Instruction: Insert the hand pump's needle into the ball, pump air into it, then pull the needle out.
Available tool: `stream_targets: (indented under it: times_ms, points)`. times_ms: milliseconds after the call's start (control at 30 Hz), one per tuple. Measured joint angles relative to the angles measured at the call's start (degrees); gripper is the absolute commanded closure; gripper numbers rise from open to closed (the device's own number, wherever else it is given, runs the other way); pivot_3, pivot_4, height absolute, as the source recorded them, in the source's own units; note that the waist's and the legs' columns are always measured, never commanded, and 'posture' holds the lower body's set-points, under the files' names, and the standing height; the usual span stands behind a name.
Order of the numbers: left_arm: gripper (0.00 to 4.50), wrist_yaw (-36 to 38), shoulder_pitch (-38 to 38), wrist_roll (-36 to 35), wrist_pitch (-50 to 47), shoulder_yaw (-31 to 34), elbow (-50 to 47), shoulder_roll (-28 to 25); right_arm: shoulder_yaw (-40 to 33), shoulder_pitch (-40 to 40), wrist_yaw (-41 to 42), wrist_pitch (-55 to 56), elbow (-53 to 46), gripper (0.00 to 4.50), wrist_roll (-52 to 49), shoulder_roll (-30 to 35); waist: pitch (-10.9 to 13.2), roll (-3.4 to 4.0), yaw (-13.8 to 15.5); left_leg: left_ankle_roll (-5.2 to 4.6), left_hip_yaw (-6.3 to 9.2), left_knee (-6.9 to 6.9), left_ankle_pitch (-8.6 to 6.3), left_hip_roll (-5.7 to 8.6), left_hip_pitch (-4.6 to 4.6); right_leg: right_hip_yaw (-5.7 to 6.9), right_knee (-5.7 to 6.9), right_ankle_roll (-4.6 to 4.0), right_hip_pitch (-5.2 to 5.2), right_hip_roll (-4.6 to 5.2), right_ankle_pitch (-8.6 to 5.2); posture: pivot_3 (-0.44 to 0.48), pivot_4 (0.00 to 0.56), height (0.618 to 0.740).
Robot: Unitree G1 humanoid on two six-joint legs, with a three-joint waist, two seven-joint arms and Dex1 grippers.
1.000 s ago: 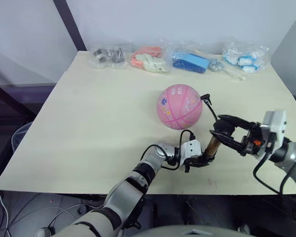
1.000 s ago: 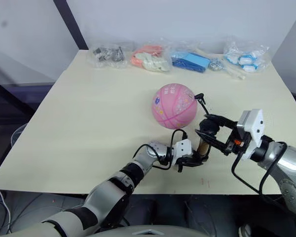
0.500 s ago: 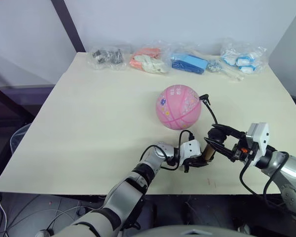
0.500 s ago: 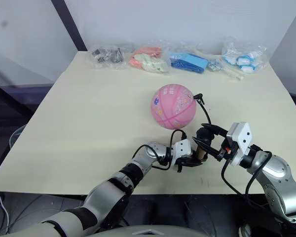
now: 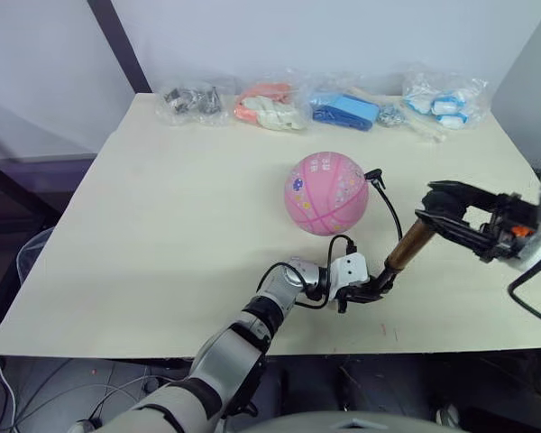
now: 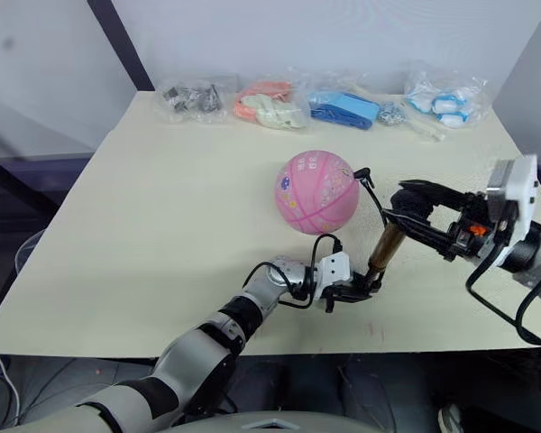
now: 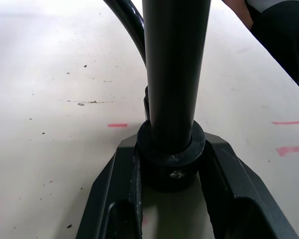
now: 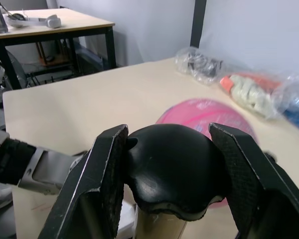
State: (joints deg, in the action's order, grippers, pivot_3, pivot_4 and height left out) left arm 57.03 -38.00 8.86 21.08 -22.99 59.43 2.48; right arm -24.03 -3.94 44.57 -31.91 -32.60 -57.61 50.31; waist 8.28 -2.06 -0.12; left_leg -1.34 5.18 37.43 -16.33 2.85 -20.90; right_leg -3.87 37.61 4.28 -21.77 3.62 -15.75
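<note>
My right gripper [image 5: 444, 209], clamped on the hand pump [image 5: 402, 253] handle, is now raised higher; left gripper [image 5: 371, 290] pinches its base, beside the ball [image 5: 325, 193] on the table [image 5: 162, 225].

Even, soft indoor light, no hard glare on the table [image 5: 180, 225].

Shadows are faint: a small soft one sits under the ball [image 5: 327, 194], towards the near edge. The clear bags [image 5: 361, 104] along the far edge show small specular glints. Head views are sharp mid-frame, with the far right edge slightly smeared. In the left wrist view, the close pump barrel [image 7: 175, 69] is soft and dark. In the right wrist view, the handle [image 8: 169, 169] is crisp and the background is blurred.
</note>
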Motion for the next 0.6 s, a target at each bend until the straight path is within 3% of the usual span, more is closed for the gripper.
stream_targets:
  times_ms: [333,600]
  points:
    - [3.42,-0.4,0.0,0.0,0.3,0.0,0.0,0.1,-3.5,-4.3,-1.3,-3.5,-0.1,2.38,-4.6,2.9,0.1,-0.19,0.2,-0.11,-0.18,0.02,-0.07,-0.08,-0.02,-0.19,-0.13,0.12,-0.03,0.22,0.08,0.000,0.150,0.740]
    - [3.42,-0.6,0.2,0.2,0.3,-0.2,0.1,0.0,2.8,1.8,-2.4,1.1,-3.1,2.38,3.1,-3.2,0.0,-0.37,0.4,-0.09,-0.07,0.05,-0.06,-0.17,0.08,-0.08,-0.05,0.10,0.03,0.09,0.08,0.000,0.150,0.740]
